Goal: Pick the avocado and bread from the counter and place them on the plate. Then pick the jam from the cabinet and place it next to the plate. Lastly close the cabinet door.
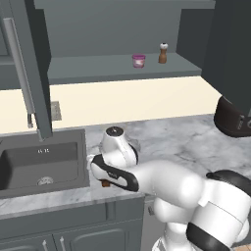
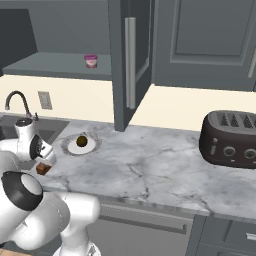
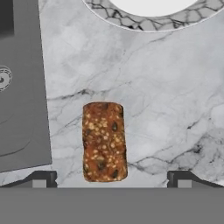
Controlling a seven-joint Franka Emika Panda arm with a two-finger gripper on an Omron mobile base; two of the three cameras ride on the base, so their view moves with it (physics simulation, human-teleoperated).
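1. The counter (image 2: 150, 165) carries everything; the cabinet (image 2: 131, 60) door hangs open above it.
2. The plate (image 2: 92, 146) already holds the avocado (image 2: 81, 142).
3. My pincer (image 3: 112, 178) hangs released, jaws wide, straddling the bread (image 3: 104, 141) lying flat between sink (image 3: 22, 87) and plate.
4. I judge the bread light, firm and crumbly: grip it gently across its narrow sides.
5. The jam (image 1: 138, 61) waits on the shelf.

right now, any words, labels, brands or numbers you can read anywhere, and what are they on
None can be read.
jam: pale band around the jar, too small to show any text.
toaster: round knobs, no markings legible.
bread: seeds, no label.
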